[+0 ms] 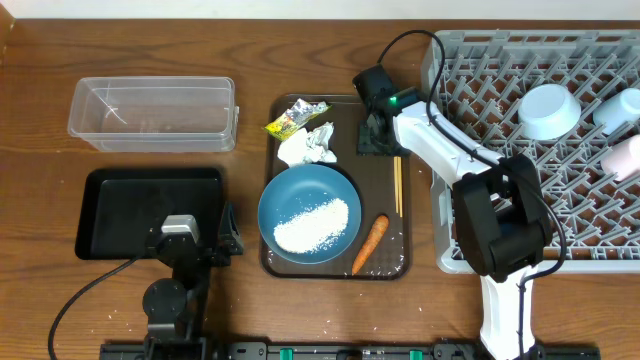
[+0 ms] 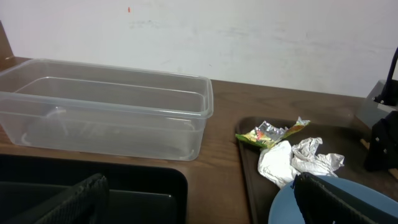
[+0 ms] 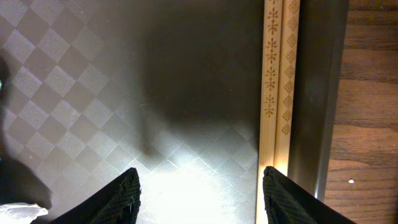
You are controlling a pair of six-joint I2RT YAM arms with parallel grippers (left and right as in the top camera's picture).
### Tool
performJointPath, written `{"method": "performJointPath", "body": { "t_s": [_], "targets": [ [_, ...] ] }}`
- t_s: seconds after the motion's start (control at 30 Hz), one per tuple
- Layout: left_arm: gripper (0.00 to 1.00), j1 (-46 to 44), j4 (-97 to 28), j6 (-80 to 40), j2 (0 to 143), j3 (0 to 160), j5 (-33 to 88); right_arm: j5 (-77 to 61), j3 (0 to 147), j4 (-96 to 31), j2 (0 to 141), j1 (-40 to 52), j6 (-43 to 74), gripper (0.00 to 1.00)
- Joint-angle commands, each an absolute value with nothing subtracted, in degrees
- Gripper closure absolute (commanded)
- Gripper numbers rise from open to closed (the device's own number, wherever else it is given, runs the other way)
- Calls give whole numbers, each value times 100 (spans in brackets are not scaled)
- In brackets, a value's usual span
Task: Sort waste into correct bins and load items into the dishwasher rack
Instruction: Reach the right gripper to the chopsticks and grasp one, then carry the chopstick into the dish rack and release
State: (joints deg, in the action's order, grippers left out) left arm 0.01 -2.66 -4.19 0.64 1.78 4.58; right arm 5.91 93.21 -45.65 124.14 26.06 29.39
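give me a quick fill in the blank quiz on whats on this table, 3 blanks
1. The rice lies on the blue ____.
2. The small bowl sits in the grey ____.
3. The right gripper, open, hangs over the brown tray beside the wooden ____.
Missing words: plate; rack; chopsticks.

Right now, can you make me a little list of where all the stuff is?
plate: on brown tray, rice on it
carrot, chopsticks, tissue, wrapper: on brown tray too
bowl: in rack
clear tub, black tray: left of brown tray
left gripper: open, by black tray
right gripper: open, above brown tray, beside chopsticks
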Motion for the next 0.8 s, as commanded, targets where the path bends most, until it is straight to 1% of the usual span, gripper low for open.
{"method": "performJointPath", "body": {
  "t_s": [0.0,0.2,0.77],
  "targets": [
    [3,32,-355,-342,34,23,537,751,9271,-4589,12390,2589,3039,39],
    [3,32,-355,-342,34,23,537,858,9153,-4534,12390,2589,3041,35],
    [3,32,-355,-342,34,23,537,722,8842,-4143,12390,2589,3041,36]
  ]
}}
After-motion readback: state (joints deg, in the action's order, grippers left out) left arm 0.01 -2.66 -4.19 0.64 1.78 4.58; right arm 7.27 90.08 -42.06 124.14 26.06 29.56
